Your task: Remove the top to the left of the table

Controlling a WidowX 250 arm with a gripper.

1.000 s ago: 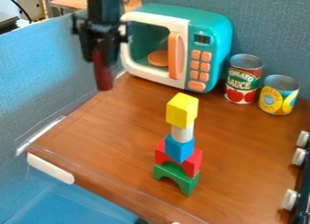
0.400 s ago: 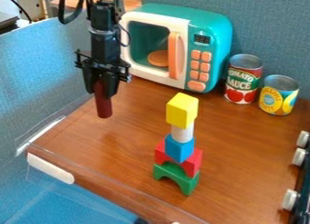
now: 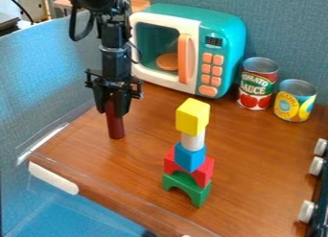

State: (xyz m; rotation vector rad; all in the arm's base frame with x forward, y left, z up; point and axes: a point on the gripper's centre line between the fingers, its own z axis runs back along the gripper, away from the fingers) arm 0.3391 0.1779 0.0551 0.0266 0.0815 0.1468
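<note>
Our pincer (image 3: 112, 110), gripping the dark red cylinder (image 3: 115, 127), is lower now, left of the block tower (image 3: 190, 158), so we judge release near.

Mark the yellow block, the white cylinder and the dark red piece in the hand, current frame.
Yellow block: (image 3: 192, 117), camera view, on its front side.
White cylinder: (image 3: 193, 141), camera view, on its side below the yellow block.
Dark red piece: (image 3: 114, 123), camera view, on its side below the hand (image 3: 113, 106).
</note>
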